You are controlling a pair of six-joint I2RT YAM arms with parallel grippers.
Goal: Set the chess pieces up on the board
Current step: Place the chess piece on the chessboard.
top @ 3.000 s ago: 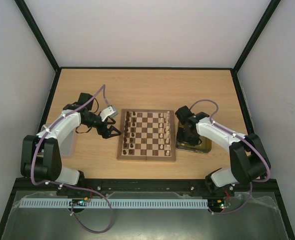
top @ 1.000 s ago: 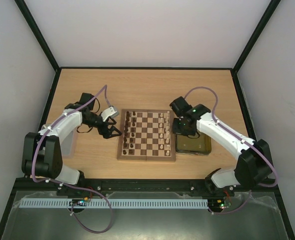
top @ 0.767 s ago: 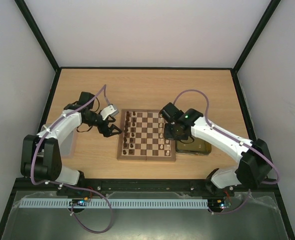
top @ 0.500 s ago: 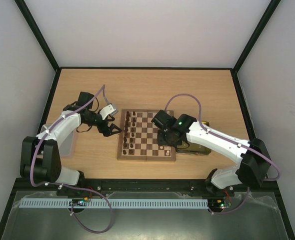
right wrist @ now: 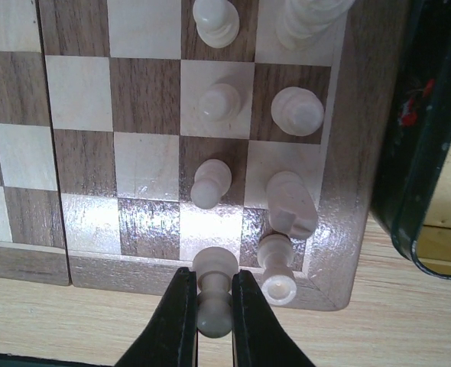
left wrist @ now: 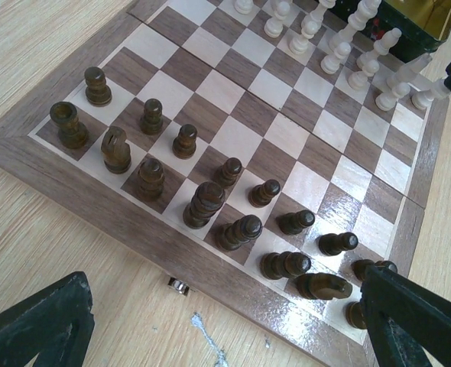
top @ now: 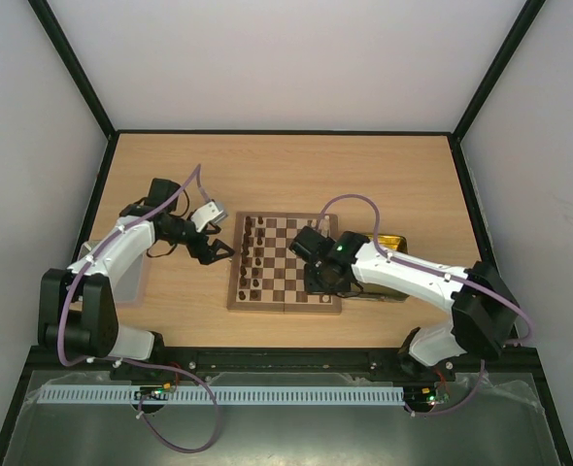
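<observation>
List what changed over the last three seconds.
The right gripper left the tray and swung left over the near-right corner of the board, shut on a pale piece. The left gripper stayed open beside the board's left edge; the set pieces look unmoved.

Place: robotics lab test cell
Enclosure: plain white walls (top: 286,58), black frame struts (top: 73,68), at 9, 12, 3 o'clock
Surface: light wood tabletop (top: 286,175)
Rig: left arm (top: 121,248), right arm (top: 413,277) bolted at 6 o'clock
</observation>
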